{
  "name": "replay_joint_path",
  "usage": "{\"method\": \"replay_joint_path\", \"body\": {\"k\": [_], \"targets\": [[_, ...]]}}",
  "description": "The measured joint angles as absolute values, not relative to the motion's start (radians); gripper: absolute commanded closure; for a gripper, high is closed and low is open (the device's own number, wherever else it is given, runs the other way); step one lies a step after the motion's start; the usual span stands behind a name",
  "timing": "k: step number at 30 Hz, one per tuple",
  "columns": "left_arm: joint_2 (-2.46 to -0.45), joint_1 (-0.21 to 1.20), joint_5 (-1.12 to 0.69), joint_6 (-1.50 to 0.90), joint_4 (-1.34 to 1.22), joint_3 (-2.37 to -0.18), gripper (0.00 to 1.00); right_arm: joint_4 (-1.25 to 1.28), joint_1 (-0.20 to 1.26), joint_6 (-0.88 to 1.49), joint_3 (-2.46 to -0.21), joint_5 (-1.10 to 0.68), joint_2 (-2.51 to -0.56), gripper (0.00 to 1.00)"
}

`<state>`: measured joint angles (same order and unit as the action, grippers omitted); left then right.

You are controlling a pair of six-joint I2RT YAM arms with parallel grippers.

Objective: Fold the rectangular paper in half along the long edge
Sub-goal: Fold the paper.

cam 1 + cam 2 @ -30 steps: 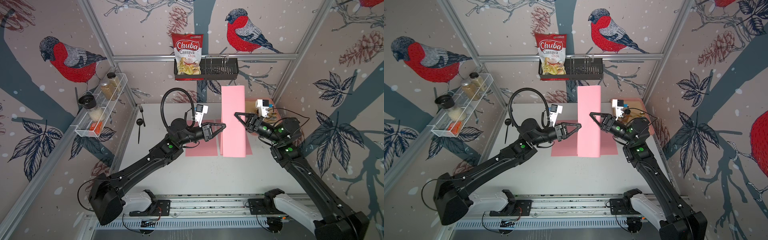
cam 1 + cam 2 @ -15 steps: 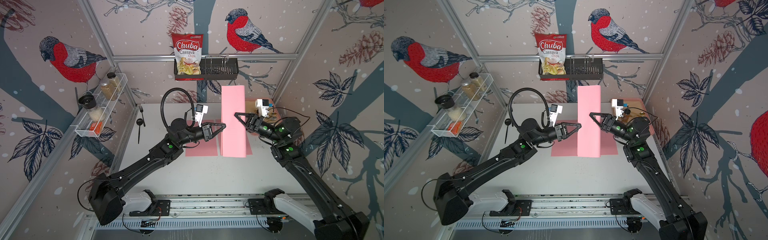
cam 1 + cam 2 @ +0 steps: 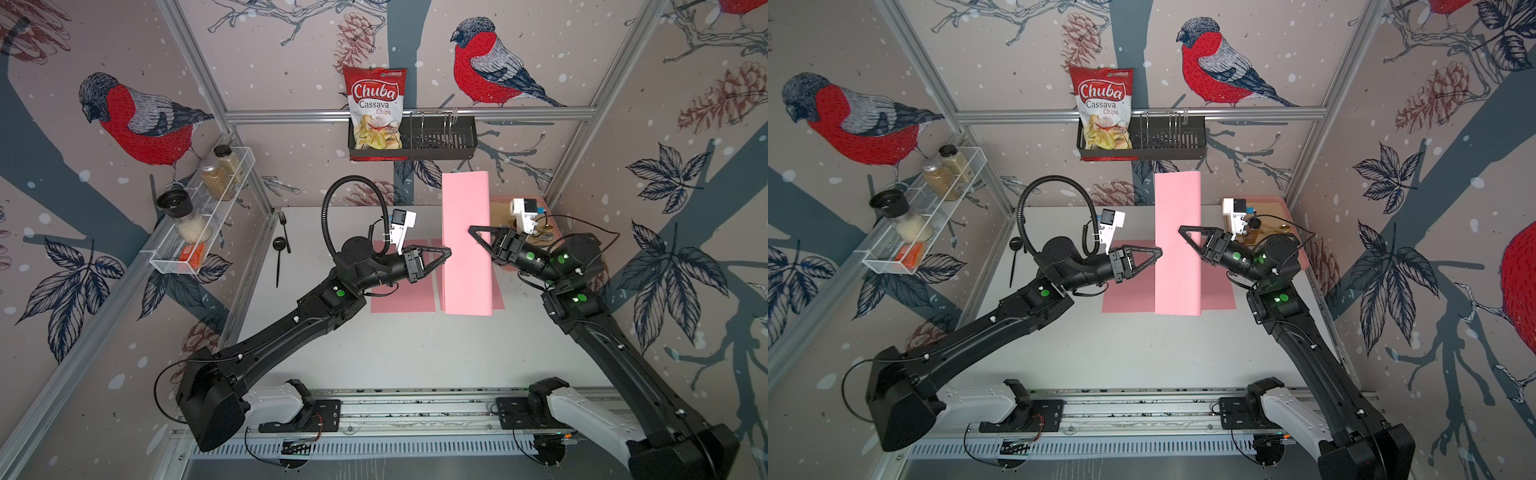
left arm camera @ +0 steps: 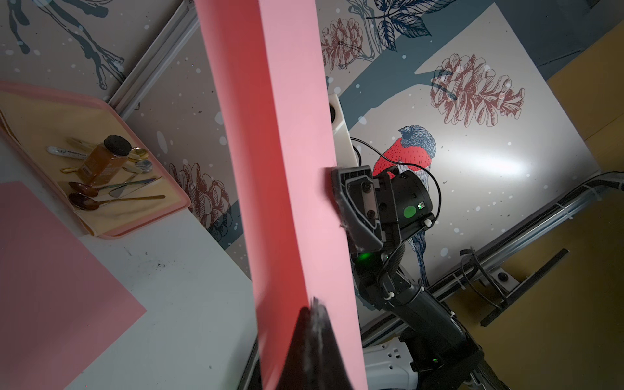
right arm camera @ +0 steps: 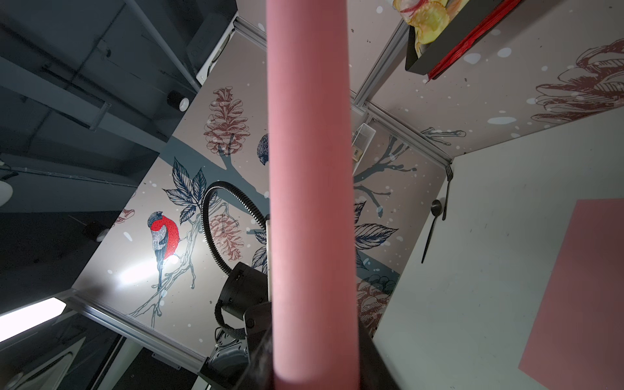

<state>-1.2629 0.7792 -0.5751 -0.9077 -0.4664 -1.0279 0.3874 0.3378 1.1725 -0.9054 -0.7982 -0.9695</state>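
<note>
Smooth pink paper (image 3: 465, 249) stands upright over the white table (image 3: 415, 345), bent into a long rounded loop. The left gripper (image 3: 448, 251) pinches one side tight, and the right gripper (image 3: 471, 229) is part open around the opposite side.

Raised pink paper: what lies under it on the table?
Beneath the raised pink paper, flat pink paper lies on the table, showing on both sides. The middle is covered, so whether it is one sheet or several cannot be told.
</note>
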Motion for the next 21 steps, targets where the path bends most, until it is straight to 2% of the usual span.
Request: {"method": "replay_joint_path", "body": {"k": [4, 21], "targets": [[-1.263, 0.779, -0.575, -0.908, -0.466, -1.028, 1.00, 0.387, 0.338, 1.173, -0.908, -0.802, -0.970, 0.68], [-1.263, 0.779, -0.574, -0.908, -0.466, -1.029, 0.98, 0.388, 0.335, 1.173, -0.908, -0.804, -0.969, 0.73]]}}
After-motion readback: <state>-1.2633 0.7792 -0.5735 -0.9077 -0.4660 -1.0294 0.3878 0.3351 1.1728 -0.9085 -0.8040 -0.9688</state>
